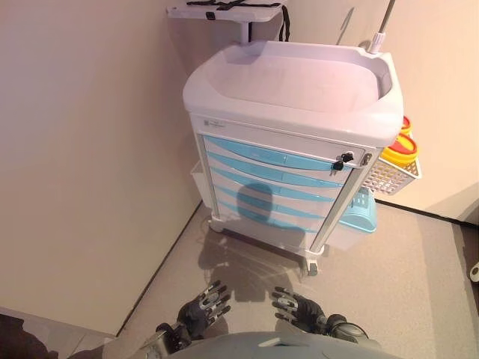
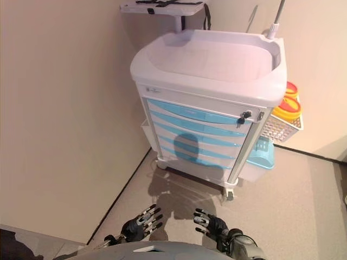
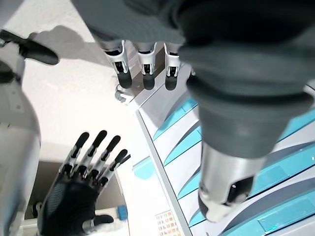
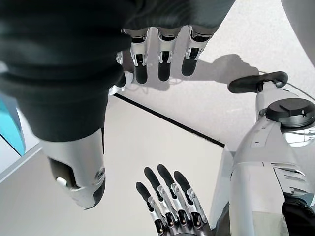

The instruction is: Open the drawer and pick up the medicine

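below cart (image 1: 296, 142), both hands flat

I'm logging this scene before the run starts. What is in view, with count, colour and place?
Cart: one, white, against the wall ahead.
Drawers: several, blue fronts, all shut, in the cart's front.
Key: one, dark, in the lock by the top drawer.
Basket: one, white, on the cart's side.
Containers: yellow with red, in the basket.
Bin: one, blue, low beside the cart.
Medicine: not visible.
Left hand: open, low, empty.
Right hand: open, low, empty.

Cart (image 1: 299, 82) stands against wall (image 1: 90, 149) — basket (image 1: 393, 173) on its right.
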